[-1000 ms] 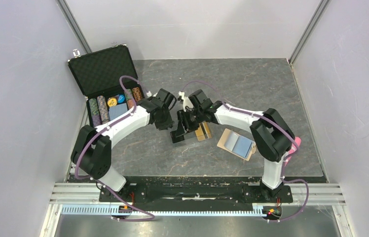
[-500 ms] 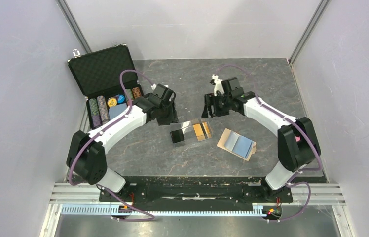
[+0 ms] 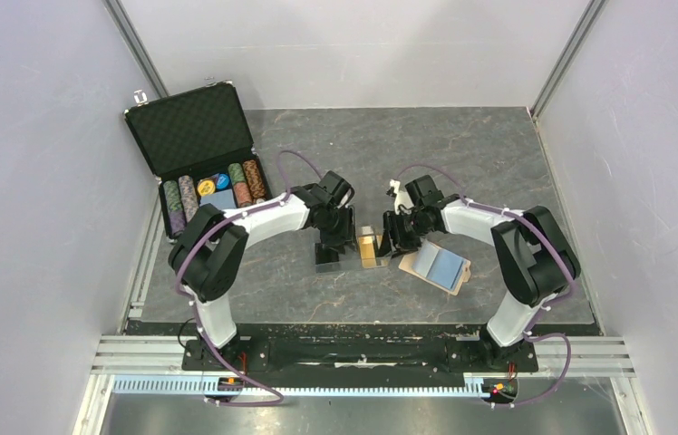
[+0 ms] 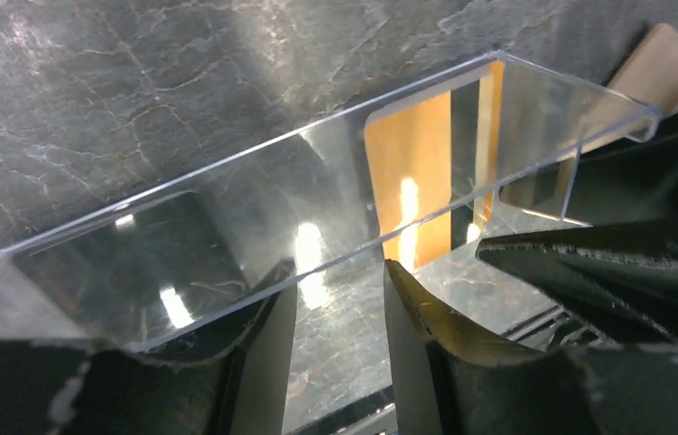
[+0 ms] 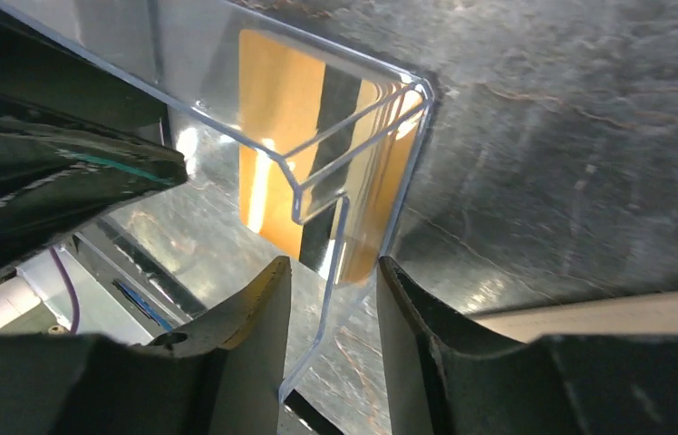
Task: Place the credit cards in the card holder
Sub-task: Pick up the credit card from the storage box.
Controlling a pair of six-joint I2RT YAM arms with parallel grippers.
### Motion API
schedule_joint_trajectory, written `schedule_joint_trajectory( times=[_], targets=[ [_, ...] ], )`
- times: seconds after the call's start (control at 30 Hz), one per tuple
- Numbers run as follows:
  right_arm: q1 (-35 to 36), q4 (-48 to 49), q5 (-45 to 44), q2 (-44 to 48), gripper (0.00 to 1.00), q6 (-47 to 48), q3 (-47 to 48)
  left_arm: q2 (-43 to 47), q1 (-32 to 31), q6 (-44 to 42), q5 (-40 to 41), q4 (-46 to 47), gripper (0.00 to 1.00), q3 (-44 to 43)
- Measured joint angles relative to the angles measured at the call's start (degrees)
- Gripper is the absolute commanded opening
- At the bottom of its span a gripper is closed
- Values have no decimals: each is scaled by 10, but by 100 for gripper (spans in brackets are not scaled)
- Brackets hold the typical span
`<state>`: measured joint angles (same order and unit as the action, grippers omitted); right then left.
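We're back down on the clear sleeve (image 4: pixel 254 217): left jaws and right jaws, narrowly parted, straddle its edges, gold card (image 4: pixel 417 172) still inside. Freeing it comes before the wallet (image 3: pixel 444 267).

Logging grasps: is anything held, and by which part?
Nothing looks clamped: left fingers open at the clear sleeve's long edge, right fingers loosely straddling its end wall.

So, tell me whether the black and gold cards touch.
Apart: the left wrist view shows table between the black card and gold card.
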<state>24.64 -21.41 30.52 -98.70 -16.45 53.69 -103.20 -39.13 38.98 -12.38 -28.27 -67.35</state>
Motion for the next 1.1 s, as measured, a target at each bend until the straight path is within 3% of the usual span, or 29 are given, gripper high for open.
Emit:
schedule_joint_trajectory(
  times=[0.23,0.43,0.63,0.73,0.87,1.1],
  targets=[
    [35,65,18,0,32,-68,-24,-29,-1,1,1,-19,35,-35],
    [38,113,36,0,30,-118,-44,-47,-6,2,-10,-17,16,-52],
    [38,120,36,0,28,-134,-46,-54,-10,1,-12,-29,9,-60],
    [38,121,37,0,34,-136,-46,-53,-14,1,-10,-30,11,-62],
    [39,123,38,0,46,-137,-46,-49,-21,0,10,-46,26,-66],
    [47,136,61,14,61,-140,-46,-19,-26,-3,85,-89,26,-63]
  ],
)
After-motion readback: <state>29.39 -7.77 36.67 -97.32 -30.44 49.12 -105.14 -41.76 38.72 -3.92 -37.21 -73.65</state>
